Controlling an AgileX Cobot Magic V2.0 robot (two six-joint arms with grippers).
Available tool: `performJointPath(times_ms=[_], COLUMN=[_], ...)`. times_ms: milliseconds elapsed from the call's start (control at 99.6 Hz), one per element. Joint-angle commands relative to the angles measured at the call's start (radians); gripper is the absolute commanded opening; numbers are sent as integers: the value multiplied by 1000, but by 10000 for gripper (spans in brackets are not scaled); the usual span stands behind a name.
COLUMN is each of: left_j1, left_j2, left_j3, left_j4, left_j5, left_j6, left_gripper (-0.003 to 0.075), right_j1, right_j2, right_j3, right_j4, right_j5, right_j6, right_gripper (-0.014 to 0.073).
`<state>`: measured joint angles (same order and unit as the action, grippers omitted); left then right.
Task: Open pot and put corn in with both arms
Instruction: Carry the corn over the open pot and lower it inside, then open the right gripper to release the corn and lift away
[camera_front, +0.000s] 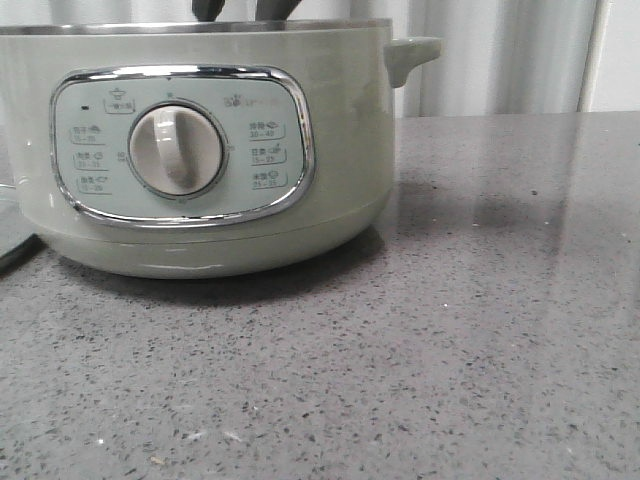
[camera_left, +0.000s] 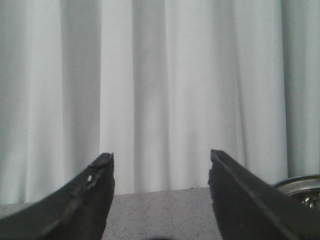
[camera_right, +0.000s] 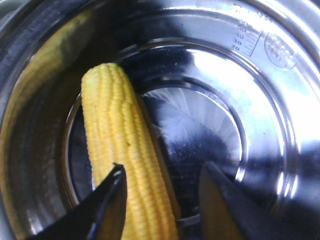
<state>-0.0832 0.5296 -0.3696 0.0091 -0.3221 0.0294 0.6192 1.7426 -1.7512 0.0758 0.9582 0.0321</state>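
The pale-green pot (camera_front: 340, 150) stands at the left of the front view with its lid off; its dial faces me. In the right wrist view I look down into its steel bowl (camera_right: 240, 60). The yellow corn (camera_right: 112, 125) lies on the bowl's bottom. My right gripper (camera_right: 163, 167) is open just above it, with the cob running between the jaws close to one finger (camera_right: 107, 200). Dark parts of that arm (camera_front: 210, 8) show over the pot's rim. My left gripper (camera_left: 160, 155) is open and empty, facing the white curtain.
The pot sits on a grey speckled tabletop (camera_front: 450, 330). A curved glassy edge (camera_front: 12, 235) lies left of the pot. A round steel rim (camera_left: 300, 185) shows beside the left gripper. White curtains hang behind the table.
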Motion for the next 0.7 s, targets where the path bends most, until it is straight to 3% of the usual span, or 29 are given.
performJointPath(times_ms=[0,120,261,562,693], left_j1=[2,2,2,0,0], left_j2=[0,0,0,0,-5], left_j3=[-35,-35,-35,-33,-33], left_j4=[-2,-2,-2,-2,-2], left_j5=[-66,-37,31,41,79], left_j6=[-8,-8,-8,-10,-10], left_gripper=[375,363,277,-9,-20], right_j1=[1,1,1,1,3], right_j2=[-87,-123,-159,-198,-230], right_j3=[-37,-37,-37,-35,-25], right_j4=[4,-26,-41,-41,-23], right_j5=[-36,-11,60,132,186], right_j6=[-7,-7,-7,-19,-15], right_gripper=[178,86,3,-16,-16])
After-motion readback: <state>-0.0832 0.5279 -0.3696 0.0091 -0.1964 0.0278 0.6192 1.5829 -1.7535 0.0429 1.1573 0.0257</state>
